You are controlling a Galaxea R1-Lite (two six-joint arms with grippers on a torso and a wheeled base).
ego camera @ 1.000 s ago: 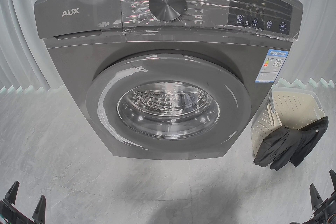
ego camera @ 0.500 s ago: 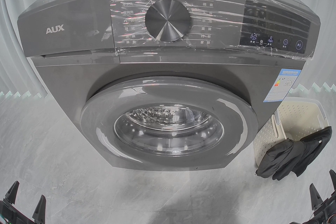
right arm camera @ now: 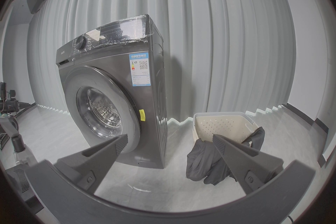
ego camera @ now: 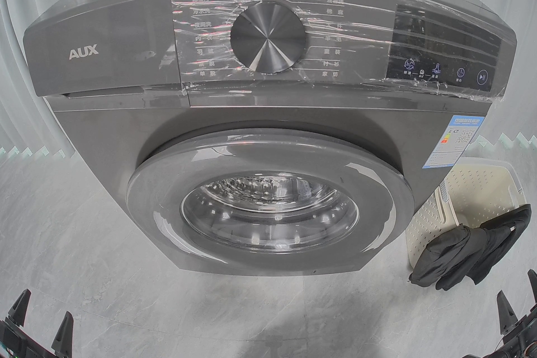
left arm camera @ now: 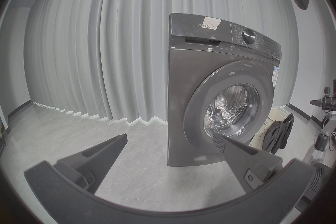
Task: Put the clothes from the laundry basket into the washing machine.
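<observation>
Nothing loaded: washing machine door (ego camera: 268, 205) closed, garment (ego camera: 461, 257) draped over laundry basket (ego camera: 428, 216), left tool (ego camera: 45, 306) and right tool (ego camera: 517, 287) spread, empty.

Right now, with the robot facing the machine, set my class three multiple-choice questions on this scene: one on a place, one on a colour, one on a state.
1. Where does the cream perforated plastic laundry basket stand? A. to the robot's right of the grey front-loading washing machine; B. on top of it; C. to its left.
2. What colour is the crumpled garment hanging over the basket's rim? A. white; B. black; C. red.
3. How is the machine's round glass door? A. swung open; B. shut; C. taken off.
Key: 1 A, it stands beside the machine on the robot's right. 2 B, black cloth against cream plastic. 3 B, the door lies flush with the front.
</observation>
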